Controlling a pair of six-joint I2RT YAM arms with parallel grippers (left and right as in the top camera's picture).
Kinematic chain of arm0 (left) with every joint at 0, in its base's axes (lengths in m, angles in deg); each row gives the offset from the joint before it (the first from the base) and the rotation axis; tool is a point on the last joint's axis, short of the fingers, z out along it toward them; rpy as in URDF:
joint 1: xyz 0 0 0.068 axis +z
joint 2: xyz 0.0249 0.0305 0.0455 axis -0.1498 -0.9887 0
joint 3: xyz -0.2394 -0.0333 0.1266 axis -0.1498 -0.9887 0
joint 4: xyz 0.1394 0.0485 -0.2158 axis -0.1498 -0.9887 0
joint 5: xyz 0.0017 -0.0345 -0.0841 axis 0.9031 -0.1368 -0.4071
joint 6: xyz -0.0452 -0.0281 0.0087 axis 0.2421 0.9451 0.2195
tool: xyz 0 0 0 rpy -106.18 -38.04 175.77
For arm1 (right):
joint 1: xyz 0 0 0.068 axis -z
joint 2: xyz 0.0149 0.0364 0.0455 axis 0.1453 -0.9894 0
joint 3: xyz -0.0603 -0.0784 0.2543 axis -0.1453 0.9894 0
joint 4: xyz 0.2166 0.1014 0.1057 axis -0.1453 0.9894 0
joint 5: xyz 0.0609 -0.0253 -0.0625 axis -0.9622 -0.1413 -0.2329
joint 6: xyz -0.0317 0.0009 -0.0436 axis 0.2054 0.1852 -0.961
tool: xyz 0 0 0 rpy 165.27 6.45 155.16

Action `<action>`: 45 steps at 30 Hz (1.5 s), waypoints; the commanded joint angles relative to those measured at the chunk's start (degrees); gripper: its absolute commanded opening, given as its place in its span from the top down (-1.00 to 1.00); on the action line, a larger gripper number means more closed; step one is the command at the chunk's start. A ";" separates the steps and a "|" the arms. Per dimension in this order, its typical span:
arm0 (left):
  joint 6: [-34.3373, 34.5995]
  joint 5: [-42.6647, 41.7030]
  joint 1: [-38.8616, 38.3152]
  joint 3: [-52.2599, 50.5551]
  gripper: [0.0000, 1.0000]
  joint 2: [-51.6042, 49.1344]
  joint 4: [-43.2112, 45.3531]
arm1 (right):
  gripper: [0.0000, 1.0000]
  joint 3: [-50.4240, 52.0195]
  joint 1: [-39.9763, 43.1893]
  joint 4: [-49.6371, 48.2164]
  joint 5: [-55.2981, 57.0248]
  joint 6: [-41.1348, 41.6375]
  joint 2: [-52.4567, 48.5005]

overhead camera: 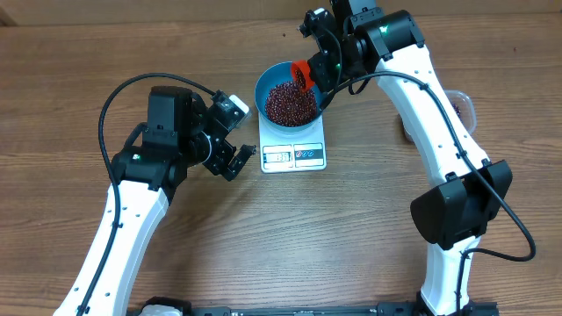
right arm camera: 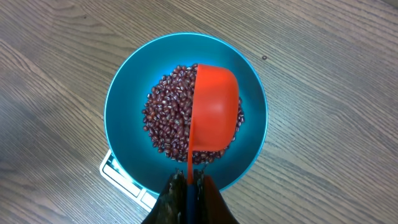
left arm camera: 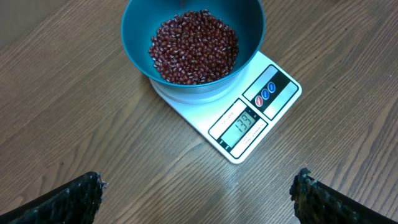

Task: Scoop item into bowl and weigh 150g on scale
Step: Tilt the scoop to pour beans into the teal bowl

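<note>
Blue bowl (overhead camera: 263, 88) stood on the white scale (overhead camera: 292, 158), at the middle of the wooden bench (overhead camera: 88, 53). Dark red-brown beans (left arm camera: 193, 46) lay heaped in the bowl's bottom. The scale's display faced the front of the bench and showed digits. The right end effector (right arm camera: 188, 180) was pressed together on the handle of a red scoop (right arm camera: 214, 109), which hung over the beans, inside the bowl's rim. The left end effector (left arm camera: 198, 186) was spread wide and gripped nothing, just beside the scale's display edge, above bare bench.
</note>
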 commanded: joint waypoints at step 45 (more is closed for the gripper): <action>-0.68 -0.98 0.22 1.27 -0.99 -0.26 0.00 | 0.93 -2.23 0.61 -0.24 -8.15 -0.55 1.09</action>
